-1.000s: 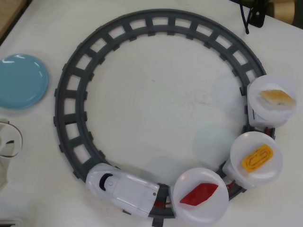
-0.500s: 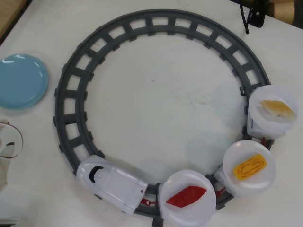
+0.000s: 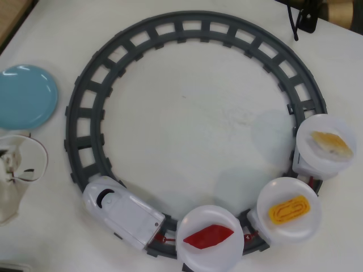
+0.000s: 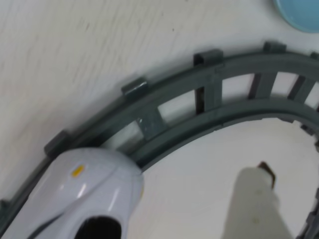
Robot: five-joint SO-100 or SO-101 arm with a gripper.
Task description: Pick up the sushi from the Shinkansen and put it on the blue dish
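We pick up the gripper (image 3: pixel 20 164) at the left edge of the overhead view, a pale shape just below the round light-blue glossy dish (image 3: pixel 25 96). From the wrist view, only one whitish finger (image 4: pixel 256 199) shows at the lower right, so we cannot tell whether the jaws are spread or closed. Nothing is held that we can see.

Just beside that finger comes the rounded nose of the white toy bullet train (image 4: pixel 84 199), sitting on the dark grey circular plastic track (image 4: pixel 209 109). A sliver of the blue dish (image 4: pixel 299 12) peeks in at the top right corner.

Overhead, the train (image 3: pixel 122 212) sits at the lower left of the loop. Behind it, at the bottom centre of the frame, rides the first round white plate (image 3: pixel 211 214), carrying the flat glossy red diamond-shaped sushi (image 3: pixel 209 236). It lies well apart from the gripper. Further right ride the yellow spiral-marked roll (image 3: pixel 290 209) and the pale orange-white piece (image 3: pixel 329 141), each on its own plate.

We judge the red piece light, stiff and slick, and it lies low on the plate. The best hold looks to be across its narrow middle, with the fingers straddling the two long edges. Pinching the pointed ends would likely let it slip or spin.
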